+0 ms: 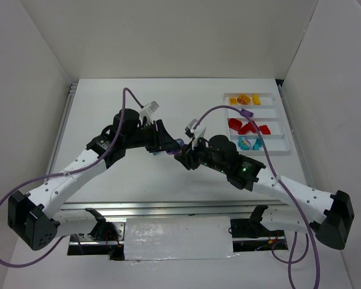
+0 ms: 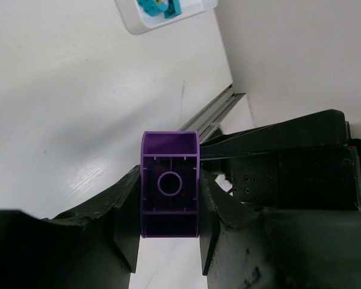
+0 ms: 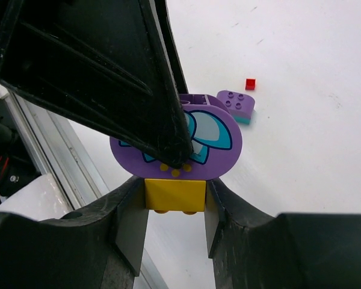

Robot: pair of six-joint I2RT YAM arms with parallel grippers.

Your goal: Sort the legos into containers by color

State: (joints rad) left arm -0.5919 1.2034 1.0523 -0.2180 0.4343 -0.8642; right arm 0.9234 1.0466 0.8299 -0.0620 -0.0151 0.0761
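The left arm [image 1: 72, 174] and the right arm [image 1: 292, 191] have white links, black joints and black bases — a purple cable [image 1: 125, 94] runs along each.

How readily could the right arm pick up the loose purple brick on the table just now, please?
Probably not yet: its tool is shut on a yellow brick, though the loose purple brick lies unobstructed on the table beyond.

The purple brick [image 2: 169, 183] is smooth, glossy moulded plastic. So are the yellow brick [image 3: 175, 194] and the purple disc [image 3: 219, 150] above it, which has a printed face. The left end effector [image 2: 168, 232] and right end effector [image 3: 175, 211] are matt black plastic, faintly grainy. The tabletop [image 2: 78, 108] is matt white and lightly scuffed. A brushed metal rail [image 1: 168, 209] runs along its 6 o'clock edge. The tray [image 1: 268, 114] at 2 o'clock is shiny white plastic.
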